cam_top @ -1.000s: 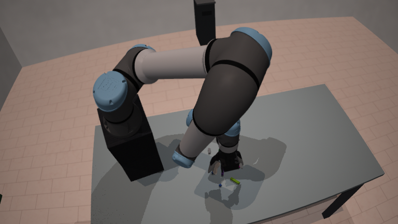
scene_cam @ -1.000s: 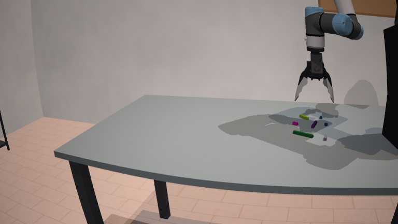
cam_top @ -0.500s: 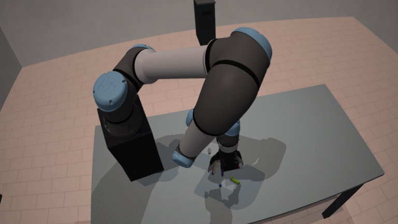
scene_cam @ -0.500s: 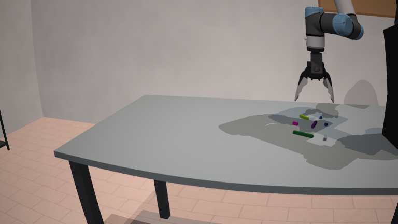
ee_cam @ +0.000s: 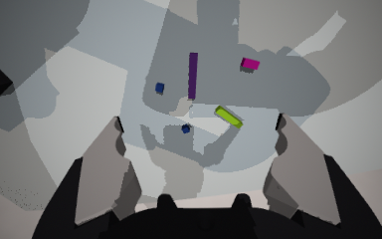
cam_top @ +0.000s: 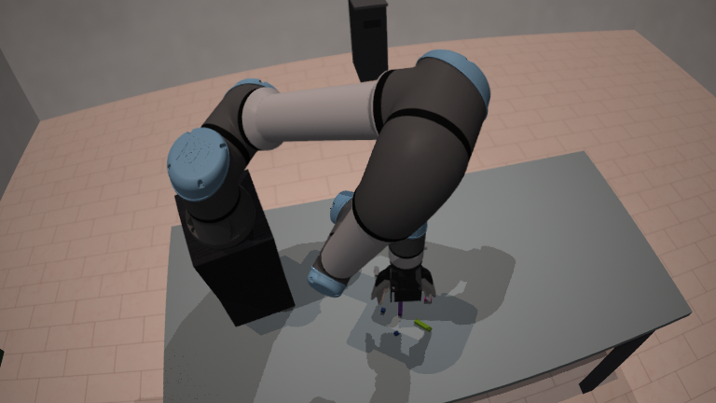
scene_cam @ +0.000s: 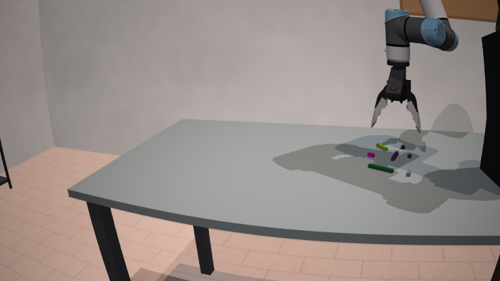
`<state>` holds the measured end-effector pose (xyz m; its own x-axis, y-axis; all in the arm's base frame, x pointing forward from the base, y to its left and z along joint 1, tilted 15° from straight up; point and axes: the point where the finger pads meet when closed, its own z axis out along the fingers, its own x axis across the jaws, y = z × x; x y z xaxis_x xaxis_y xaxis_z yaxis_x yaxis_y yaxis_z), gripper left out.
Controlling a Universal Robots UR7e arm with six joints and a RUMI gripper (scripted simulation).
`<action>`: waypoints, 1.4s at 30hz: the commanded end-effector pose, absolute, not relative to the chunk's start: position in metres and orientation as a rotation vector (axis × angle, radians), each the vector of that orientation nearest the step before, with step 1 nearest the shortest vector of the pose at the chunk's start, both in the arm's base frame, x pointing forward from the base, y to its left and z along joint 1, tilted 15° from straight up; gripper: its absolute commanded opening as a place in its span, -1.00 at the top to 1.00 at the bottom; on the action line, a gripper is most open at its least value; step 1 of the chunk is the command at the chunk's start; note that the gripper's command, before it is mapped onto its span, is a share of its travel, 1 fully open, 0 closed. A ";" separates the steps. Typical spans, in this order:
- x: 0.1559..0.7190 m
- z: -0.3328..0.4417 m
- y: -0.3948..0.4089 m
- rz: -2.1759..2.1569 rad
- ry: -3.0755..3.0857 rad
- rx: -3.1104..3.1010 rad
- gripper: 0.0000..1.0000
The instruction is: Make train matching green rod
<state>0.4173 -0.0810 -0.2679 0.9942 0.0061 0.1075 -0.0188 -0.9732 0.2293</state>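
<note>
Across the grey table (cam_top: 549,229) (scene_cam: 236,174), the lime rod (cam_top: 422,325) (scene_cam: 381,146) (ee_cam: 229,117), magenta rod (scene_cam: 370,155) (ee_cam: 251,64) and two blue rods lie apart, so no train is begun; lime, magenta and one blue would make the green rod's (scene_cam: 380,168) length. Near them lie the purple rod (cam_top: 400,308) (scene_cam: 394,156) (ee_cam: 193,76) and a small pale rod (cam_top: 376,270) (scene_cam: 408,172). Above, the gripper (cam_top: 403,296) (scene_cam: 396,129) (ee_cam: 198,116) hangs wide open and holds nothing, with all the gathering, aligning and final withdrawal left.

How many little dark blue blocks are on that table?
2. One small dark blue block lies beside the purple rod; the other lies near the lime-green rod. The arm may hide more.
</note>
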 end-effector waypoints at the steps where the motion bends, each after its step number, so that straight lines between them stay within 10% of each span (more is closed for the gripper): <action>1: 0.414 -0.271 -0.070 0.181 -0.201 2.901 -1.00; 42: 0.367 -0.292 0.001 0.342 -1.772 2.415 -1.00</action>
<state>0.3712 -0.0030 -0.2917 0.3739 -0.8936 0.2482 -0.9214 -0.3886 -0.0109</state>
